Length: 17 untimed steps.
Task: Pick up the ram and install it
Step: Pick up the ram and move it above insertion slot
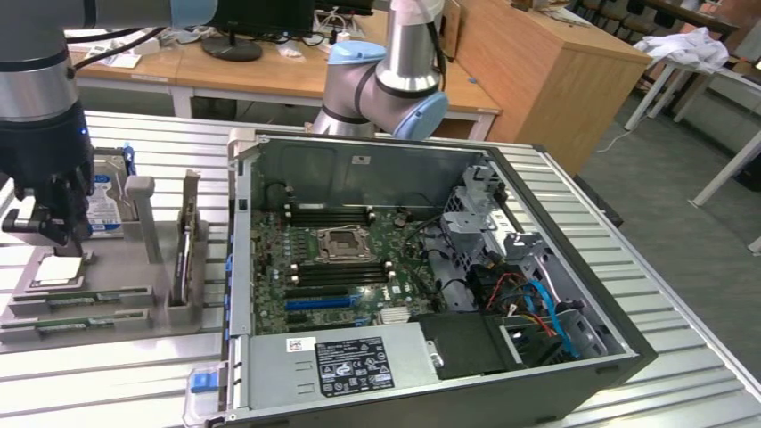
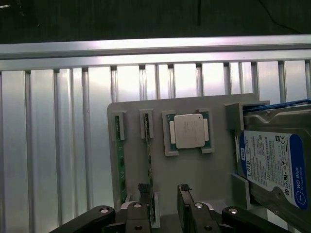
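- Gripper (image 2: 164,193) spread, hovering over the ram (image 2: 148,160). The ram stands on edge in the grey holder (image 2: 194,174), likely so its faces can be pinched.
- Exterior view: holder at 9 o'clock of motherboard (image 1: 405,267).

The table (image 2: 48,145) is bare silver metal, ribbed in long parallel stripes. The holder (image 2: 194,170) on it is plain light grey. Near one edge of the holder the ram (image 2: 149,155) is a thin green strip. Towards its middle the processor (image 2: 187,131) is dull silver framed in green. At the opposite edge the hard drive (image 2: 272,165) is silver with a blue-and-white label. The gripper (image 2: 164,189) is black. The computer case (image 1: 571,392) is dark grey, and its motherboard (image 1: 345,267) is green with black slots and one blue. The arm (image 1: 380,85) is silver-grey, capped pale blue.
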Tool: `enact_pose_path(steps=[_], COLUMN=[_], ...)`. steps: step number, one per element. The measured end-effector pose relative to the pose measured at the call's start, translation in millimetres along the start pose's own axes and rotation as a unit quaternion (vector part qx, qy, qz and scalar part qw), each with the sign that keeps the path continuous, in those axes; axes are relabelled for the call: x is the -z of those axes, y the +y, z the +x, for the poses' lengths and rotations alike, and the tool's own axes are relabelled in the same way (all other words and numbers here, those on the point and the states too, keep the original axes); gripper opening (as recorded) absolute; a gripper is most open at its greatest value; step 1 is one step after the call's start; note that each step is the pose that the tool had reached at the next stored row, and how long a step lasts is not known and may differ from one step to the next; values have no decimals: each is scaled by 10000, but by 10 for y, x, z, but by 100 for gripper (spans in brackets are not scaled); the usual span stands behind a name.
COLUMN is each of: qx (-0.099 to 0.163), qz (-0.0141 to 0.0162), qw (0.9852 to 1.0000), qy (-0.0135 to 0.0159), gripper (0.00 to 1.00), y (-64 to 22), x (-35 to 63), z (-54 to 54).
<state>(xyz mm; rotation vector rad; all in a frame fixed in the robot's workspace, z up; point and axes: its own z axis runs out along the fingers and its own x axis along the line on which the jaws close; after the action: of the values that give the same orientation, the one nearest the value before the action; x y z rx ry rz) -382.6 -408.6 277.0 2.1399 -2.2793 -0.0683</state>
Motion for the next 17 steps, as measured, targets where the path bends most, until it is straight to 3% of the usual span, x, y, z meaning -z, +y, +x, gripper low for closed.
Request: enact_pose_path(steps=[6, 17], qx=[0, 0], qz=[2, 1], qw=[10000, 10000], qy=[-1, -1], gripper=[36, 36], y=[-1, 0], x=[-2, 2], z=[12, 168])
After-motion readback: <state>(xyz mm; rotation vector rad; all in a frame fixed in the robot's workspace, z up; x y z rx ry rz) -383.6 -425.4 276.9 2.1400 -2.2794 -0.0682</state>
